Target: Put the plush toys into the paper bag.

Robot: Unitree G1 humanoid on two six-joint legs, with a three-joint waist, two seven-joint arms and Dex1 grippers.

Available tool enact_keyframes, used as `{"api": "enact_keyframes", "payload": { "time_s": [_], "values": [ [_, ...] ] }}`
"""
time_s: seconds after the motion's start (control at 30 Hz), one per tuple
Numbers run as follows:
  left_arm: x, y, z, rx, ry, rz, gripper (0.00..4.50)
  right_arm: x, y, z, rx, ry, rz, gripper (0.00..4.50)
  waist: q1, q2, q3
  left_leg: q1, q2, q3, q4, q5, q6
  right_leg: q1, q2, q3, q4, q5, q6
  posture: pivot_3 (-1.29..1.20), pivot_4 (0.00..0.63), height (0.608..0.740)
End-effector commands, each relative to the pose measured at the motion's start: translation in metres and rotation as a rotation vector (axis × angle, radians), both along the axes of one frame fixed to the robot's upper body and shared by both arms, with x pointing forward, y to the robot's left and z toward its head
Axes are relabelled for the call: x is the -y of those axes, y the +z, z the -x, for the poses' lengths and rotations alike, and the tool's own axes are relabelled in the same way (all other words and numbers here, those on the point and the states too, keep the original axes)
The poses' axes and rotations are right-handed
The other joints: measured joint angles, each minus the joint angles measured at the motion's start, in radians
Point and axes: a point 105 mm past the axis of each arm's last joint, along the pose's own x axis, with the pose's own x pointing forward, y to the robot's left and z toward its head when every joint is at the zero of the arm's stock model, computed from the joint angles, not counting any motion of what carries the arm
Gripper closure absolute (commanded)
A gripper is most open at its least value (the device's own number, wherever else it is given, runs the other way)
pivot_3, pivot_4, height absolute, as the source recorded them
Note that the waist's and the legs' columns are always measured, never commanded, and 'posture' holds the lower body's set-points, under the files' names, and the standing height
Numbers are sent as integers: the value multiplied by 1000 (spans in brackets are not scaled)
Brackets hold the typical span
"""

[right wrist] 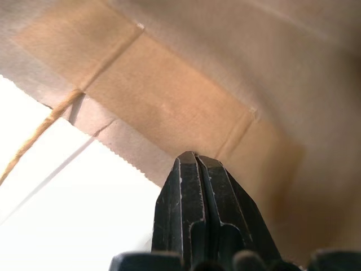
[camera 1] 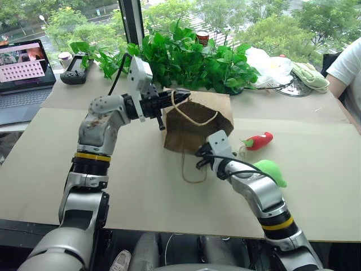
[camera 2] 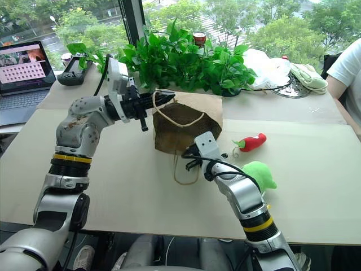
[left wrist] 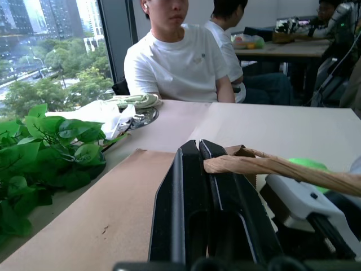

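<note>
**A:** Where do things stand?

**B:** The paper bag (camera 1: 194, 127) lies on its side on the tabletop (camera 1: 141, 192), mouth toward the robot. The left gripper (camera 1: 181, 97) is at the bag's upper rim with its jaws closed on the upper cord handle (left wrist: 282, 166), lifting that edge. The right gripper (camera 1: 202, 158) sits at the lower lip of the mouth, jaws closed with nothing between them, its tip just inside the paper.

**A:** And the toys?

**B:** Both outside. The red plush toy (camera 1: 259, 140) lies on the tabletop to the right of the bag; the green plush toy (camera 1: 272, 171) is nearer the robot, beside the right forearm (partly hidden by it).

**A:** So the step in hand is opening the mouth?

**B:** That's my reading. To do it well, the left should hold the handle high and steady so the top wall doesn't sag, while the right presses the bottom wall flat and spreads it. A wide, stable opening matters more than speed.

**A:** Any risk?

**B:** The bag is light and could slide toward the plants (camera 1: 186, 59) if pushed hard. The lower handle (camera 1: 192, 169) trails loose and could snag the right jaws.
</note>
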Motion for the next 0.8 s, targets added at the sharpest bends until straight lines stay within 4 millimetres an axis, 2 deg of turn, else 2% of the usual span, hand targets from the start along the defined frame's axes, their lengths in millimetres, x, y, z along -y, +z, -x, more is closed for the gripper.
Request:
{"api": "enact_keyframes", "payload": {
  "time_s": [0.03,0.27,0.33,0.43,0.63,0.7,0.8],
  "values": [
    [2,20,6,40,-14,39,4500,1,1,-1,15,-7,13,4476,0,0,0,0,0,0,0,0,0,0,0,0,0,0,0,0,150,713],
    [4,14,8,24,-14,21,4500,8,9,-4,40,-32,15,4476,0,0,0,0,0,0,0,0,0,0,0,0,0,0,0,0,150,713],
    [4,11,8,20,-10,15,4500,11,21,-4,75,-33,-9,4476,1,0,0,0,0,0,0,0,0,0,0,0,0,0,0,0,150,713],
    [6,10,9,20,-10,12,4500,13,45,-1,126,-31,-134,4476,2,0,0,0,0,0,0,0,0,0,0,0,0,0,0,0,150,713],
    [6,10,9,17,-4,16,4500,24,90,29,209,68,-275,4476,3,0,0,0,0,0,-1,0,0,0,0,0,0,0,0,0,150,713],
    [6,9,9,16,-1,18,4500,28,98,38,216,81,-280,4476,3,0,0,0,0,0,-2,0,0,0,0,0,0,0,0,0,150,713],
    [6,10,8,11,2,24,4500,48,103,42,209,24,-254,4476,3,0,0,0,0,0,-1,0,0,0,0,0,-1,0,0,0,150,713]
  ]
}}
